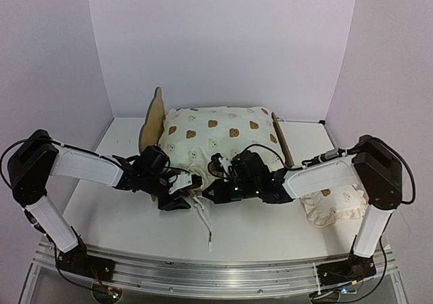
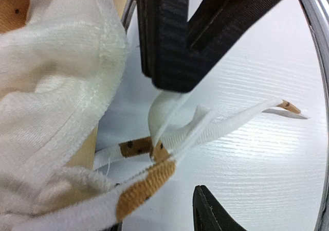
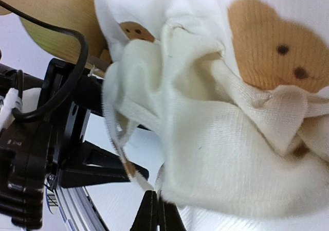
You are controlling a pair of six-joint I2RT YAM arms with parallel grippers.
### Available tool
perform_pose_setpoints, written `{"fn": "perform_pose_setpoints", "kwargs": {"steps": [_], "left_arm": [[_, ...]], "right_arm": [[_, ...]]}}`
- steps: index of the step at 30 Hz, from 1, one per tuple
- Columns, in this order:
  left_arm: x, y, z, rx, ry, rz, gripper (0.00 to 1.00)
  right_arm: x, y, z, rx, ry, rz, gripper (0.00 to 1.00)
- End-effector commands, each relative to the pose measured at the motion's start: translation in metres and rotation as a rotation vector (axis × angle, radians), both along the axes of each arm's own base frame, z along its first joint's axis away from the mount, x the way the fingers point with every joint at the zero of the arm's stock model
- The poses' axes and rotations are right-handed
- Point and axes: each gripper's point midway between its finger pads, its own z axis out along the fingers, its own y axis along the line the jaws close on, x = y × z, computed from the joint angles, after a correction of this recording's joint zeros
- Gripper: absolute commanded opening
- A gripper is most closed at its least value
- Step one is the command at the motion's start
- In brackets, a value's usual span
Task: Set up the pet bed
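Note:
The pet bed lies across the middle of the table, bear-eared headboard on the left and footboard on the right. A cream bear-print cushion fills it and hides the base. Both grippers meet at the cushion's front edge. My left gripper is open, with white ties lying loose between its fingers. My right gripper is shut, pinching a thin tie under the cushion's bunched corner. Its dark fingers hang over the ties in the left wrist view.
A small ruffled bear-print pillow lies on the table by the right arm. Loose ties trail toward the front edge. White walls enclose the back and sides. A metal rail runs along the near edge.

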Motion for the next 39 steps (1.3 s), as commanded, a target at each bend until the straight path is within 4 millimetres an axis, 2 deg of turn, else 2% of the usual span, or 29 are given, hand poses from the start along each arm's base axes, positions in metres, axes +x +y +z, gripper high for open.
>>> {"fn": "perform_pose_setpoints", "kwargs": {"steps": [1, 4, 6, 8, 10, 19, 25, 30, 39], "left_arm": [[-0.010, 0.013, 0.038, -0.037, -0.093, -0.086, 0.47], [-0.016, 0.020, 0.070, -0.100, -0.148, -0.118, 0.45], [-0.023, 0.015, 0.104, -0.197, -0.183, -0.150, 0.45], [-0.029, 0.007, 0.134, -0.304, -0.199, -0.175, 0.49], [-0.030, 0.000, 0.146, -0.370, -0.174, -0.164, 0.54], [-0.010, -0.020, 0.122, -0.346, -0.077, -0.121, 0.52], [0.000, -0.029, 0.129, -0.386, -0.089, -0.102, 0.45], [-0.002, -0.034, 0.132, -0.411, -0.073, -0.119, 0.44], [-0.002, -0.035, 0.124, -0.396, -0.064, -0.120, 0.23]], "right_arm": [[-0.006, -0.009, 0.030, -0.026, -0.037, 0.045, 0.00], [-0.015, -0.006, 0.049, -0.014, -0.043, 0.103, 0.00], [-0.017, -0.002, 0.064, 0.014, -0.057, 0.125, 0.00], [-0.016, 0.003, 0.078, 0.042, -0.076, 0.140, 0.00], [-0.015, 0.008, 0.090, 0.066, -0.094, 0.153, 0.00], [-0.011, 0.018, 0.114, 0.126, -0.134, 0.161, 0.00], [-0.011, 0.021, 0.119, 0.153, -0.138, 0.170, 0.00], [-0.011, 0.025, 0.121, 0.164, -0.138, 0.182, 0.00], [-0.009, 0.028, 0.129, 0.185, -0.152, 0.181, 0.00]]}}
